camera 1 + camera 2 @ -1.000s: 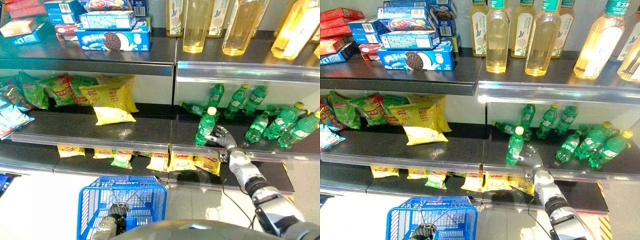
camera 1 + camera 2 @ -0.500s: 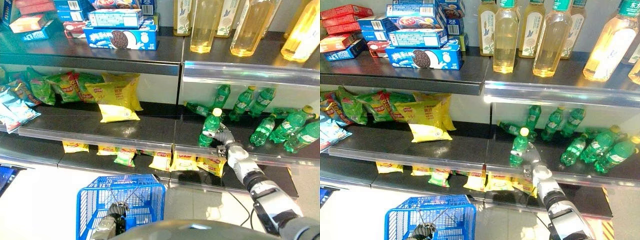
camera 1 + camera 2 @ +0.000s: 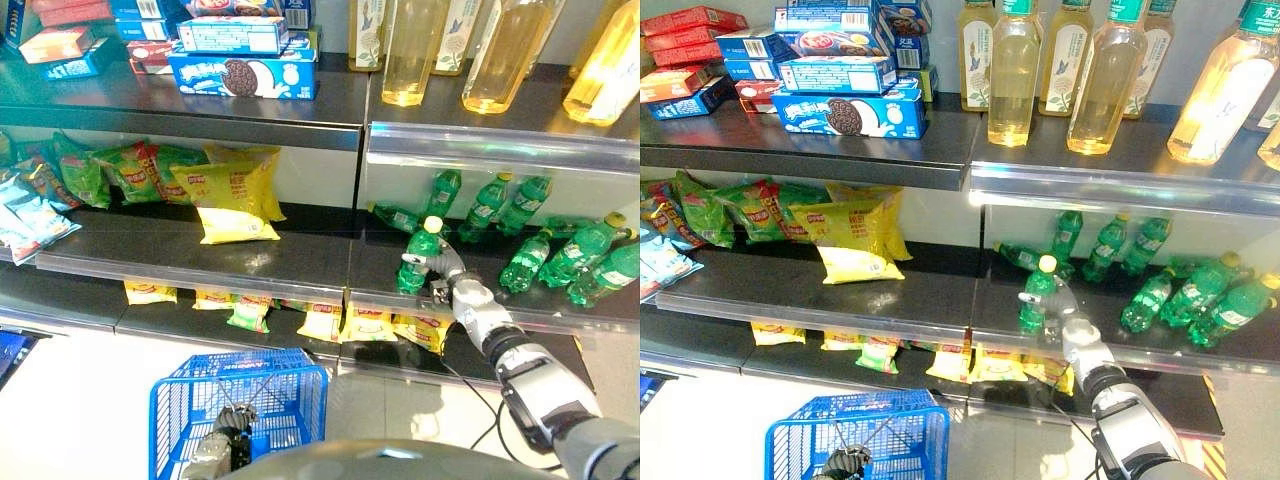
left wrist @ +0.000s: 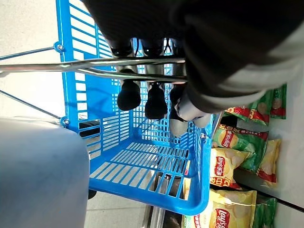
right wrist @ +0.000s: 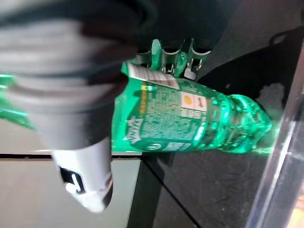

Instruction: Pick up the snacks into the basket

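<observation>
Right robot hand [image 3: 447, 272] wraps green bottle [image 3: 418, 258]; left robot hand [image 4: 156, 90] grips basket handle [image 4: 90, 67]

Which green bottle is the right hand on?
The upright green bottle at the shelf's front edge, left of the rest. The right hand wraps its fingers round it; the other bottles sit untouched behind and right.

Print shows on the green bottle [image 5: 190, 118] label and chip bags [image 4: 228, 166]; "Lay's" is legible on the bags

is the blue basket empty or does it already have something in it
Empty. The left wrist view looks straight into the blue basket and shows bare mesh floor and walls. The left hand grips its wire handle.
</observation>
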{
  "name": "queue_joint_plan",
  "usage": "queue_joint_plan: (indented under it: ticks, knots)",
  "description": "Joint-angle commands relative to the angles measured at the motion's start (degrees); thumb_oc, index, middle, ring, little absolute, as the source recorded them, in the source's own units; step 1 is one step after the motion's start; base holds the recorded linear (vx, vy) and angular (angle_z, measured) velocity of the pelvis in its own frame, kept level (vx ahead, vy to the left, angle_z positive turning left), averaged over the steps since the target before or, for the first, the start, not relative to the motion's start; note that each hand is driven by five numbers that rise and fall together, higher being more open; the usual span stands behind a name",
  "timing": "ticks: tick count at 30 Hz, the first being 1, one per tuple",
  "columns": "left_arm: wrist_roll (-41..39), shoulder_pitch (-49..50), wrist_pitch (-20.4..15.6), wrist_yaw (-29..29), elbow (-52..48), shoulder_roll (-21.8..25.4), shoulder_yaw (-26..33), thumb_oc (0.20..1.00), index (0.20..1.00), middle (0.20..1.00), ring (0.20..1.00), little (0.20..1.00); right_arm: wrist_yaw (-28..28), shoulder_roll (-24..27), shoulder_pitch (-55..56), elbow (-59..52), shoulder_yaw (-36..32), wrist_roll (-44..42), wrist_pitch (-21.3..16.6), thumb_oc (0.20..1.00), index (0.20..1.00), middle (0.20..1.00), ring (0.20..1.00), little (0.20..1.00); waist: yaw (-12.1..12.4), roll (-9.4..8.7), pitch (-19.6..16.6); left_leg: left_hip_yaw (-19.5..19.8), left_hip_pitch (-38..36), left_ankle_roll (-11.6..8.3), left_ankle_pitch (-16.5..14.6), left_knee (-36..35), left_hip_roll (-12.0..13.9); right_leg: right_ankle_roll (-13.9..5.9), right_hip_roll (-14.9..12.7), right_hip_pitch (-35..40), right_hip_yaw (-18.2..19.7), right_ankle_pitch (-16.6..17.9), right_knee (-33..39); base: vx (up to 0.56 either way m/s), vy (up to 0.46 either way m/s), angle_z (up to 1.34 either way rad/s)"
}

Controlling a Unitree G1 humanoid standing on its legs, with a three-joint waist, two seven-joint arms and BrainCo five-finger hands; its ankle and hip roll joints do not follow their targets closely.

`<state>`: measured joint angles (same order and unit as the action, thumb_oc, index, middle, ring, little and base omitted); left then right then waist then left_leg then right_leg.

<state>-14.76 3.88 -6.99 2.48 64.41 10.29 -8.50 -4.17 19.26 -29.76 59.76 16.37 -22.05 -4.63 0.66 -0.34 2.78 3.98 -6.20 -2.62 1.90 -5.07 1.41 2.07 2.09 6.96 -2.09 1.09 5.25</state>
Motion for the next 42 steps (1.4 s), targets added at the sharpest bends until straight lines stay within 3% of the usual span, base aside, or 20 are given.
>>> queue_joint_plan:
  ticks: [1, 12, 18, 23, 27, 31, 34, 36, 40, 42]
  knots:
    - [-1.2, -0.9, -0.9, -0.6, 3.3, -0.2, -3.6, 0.200, 0.200, 0.200, 0.200, 0.200, -0.1, -0.1, -7.6, 4.0, -0.5, -0.8, -1.9, 0.200, 0.200, 0.200, 0.200, 0.200, 1.9, -3.88, 0.1, 2.0, 0.6, 1.68, -4.1, 0.1, -2.6, -8.05, -5.4, -0.1, 2.6, -1.6, -1.4, 0.01, 0.005, 0.08]
    - [-1.8, -0.5, -1.0, -0.6, 3.8, 0.0, -3.0, 0.200, 0.200, 0.200, 0.200, 0.200, -0.8, -1.0, -7.2, 8.9, -2.2, -1.5, -1.8, 0.200, 0.200, 0.200, 0.200, 0.200, 3.9, -3.19, 0.4, 5.0, 2.0, 1.44, -3.2, 0.1, -3.3, -7.99, -5.8, 0.0, -0.2, -1.6, -1.0, 0.00, 0.003, 0.15]
    - [-6.0, -0.8, -2.2, 0.4, 0.5, -0.1, -1.1, 0.200, 0.200, 0.200, 0.200, 0.200, -1.6, -1.0, -4.6, 3.5, -2.7, -3.4, -3.0, 0.200, 0.200, 0.200, 0.200, 0.200, 3.6, -3.22, 0.0, 5.3, 2.0, 1.44, -3.1, 0.1, -3.4, -8.06, -5.9, 0.1, -0.7, -1.6, -1.0, 0.00, 0.004, 0.09]
    - [-11.7, -1.3, -5.0, 1.8, -12.6, 0.8, 0.7, 0.200, 0.200, 0.200, 0.200, 0.200, -3.3, 0.1, -0.1, -8.0, -3.8, -4.0, -4.9, 0.200, 0.200, 0.200, 0.200, 0.200, 3.3, -2.98, 0.4, 5.3, 2.2, 1.44, -3.0, 0.1, -3.5, -8.18, -6.1, -0.1, -0.8, -1.7, -1.2, -0.03, -0.007, 0.05]
    - [-16.1, -0.2, -7.3, 2.8, -28.4, 2.9, 4.1, 0.200, 0.200, 0.200, 0.200, 0.200, -5.3, 1.4, 7.5, -25.6, -7.0, -1.5, -7.6, 0.200, 0.200, 0.200, 0.200, 0.200, 2.9, -2.63, 0.7, 5.4, 2.4, 1.63, -2.7, 0.1, -3.7, -8.31, -6.4, -0.4, -0.9, -1.8, -1.3, -0.02, -0.029, 0.05]
    - [-18.2, 0.0, -8.0, 2.3, -35.9, 3.2, 5.3, 0.200, 0.200, 0.200, 0.200, 0.200, -5.5, 1.5, 12.3, -36.1, -10.2, 0.4, -10.1, 0.200, 0.200, 0.200, 0.200, 0.200, 2.4, -2.30, 0.6, 5.6, 2.2, 1.83, -2.7, 0.1, -3.9, -8.22, -6.5, -0.3, -0.9, -2.0, -1.2, 0.00, -0.010, 0.12]
    - [-20.0, -0.8, -8.0, 1.7, -45.6, 3.1, 4.2, 0.200, 0.200, 0.200, 0.200, 0.200, -3.4, 0.9, 18.0, -49.7, -13.0, 0.5, -12.9, 0.200, 0.200, 0.200, 0.200, 0.200, 1.8, -1.87, 0.7, 5.4, 2.4, 2.05, -2.4, 0.1, -4.1, -8.22, -6.6, -0.8, -0.7, -1.7, -1.4, -0.02, 0.020, 0.02]
    - [-20.1, -0.5, -7.8, 1.4, -47.4, 3.1, 4.0, 0.200, 0.200, 0.200, 0.200, 0.200, -2.5, 0.9, 19.3, -52.2, -13.2, 0.4, -13.2, 0.200, 0.200, 0.200, 0.200, 0.200, 1.7, -1.90, 0.6, 5.4, 2.4, 2.09, -2.4, 0.1, -4.1, -8.19, -6.6, -0.8, -0.7, -1.7, -1.4, 0.00, 0.000, 0.00]
    - [-20.4, 0.5, -6.9, -0.6, -53.8, 3.6, 2.4, 0.200, 0.200, 0.200, 0.200, 0.200, 2.6, 1.0, 23.1, -60.4, -12.8, -2.0, -14.4, 0.200, 0.200, 0.200, 0.200, 0.200, 1.2, -1.99, 0.5, 5.3, 2.0, 2.22, -2.7, 0.1, -4.0, -8.28, -6.6, -0.5, -0.6, -1.8, -1.5, 0.01, -0.001, 0.00]
    - [-20.6, 1.0, -6.3, -2.2, -58.2, 4.6, 1.6, 0.200, 0.200, 0.200, 0.200, 0.200, 8.2, 2.5, 25.3, -65.3, -10.5, -3.0, -13.8, 0.200, 0.200, 0.200, 0.200, 0.200, 0.9, -2.16, 0.6, 5.3, 1.6, 2.26, -3.3, 0.1, -3.9, -8.28, -6.5, 0.0, -0.5, -2.4, -1.4, 0.03, -0.006, 0.00]
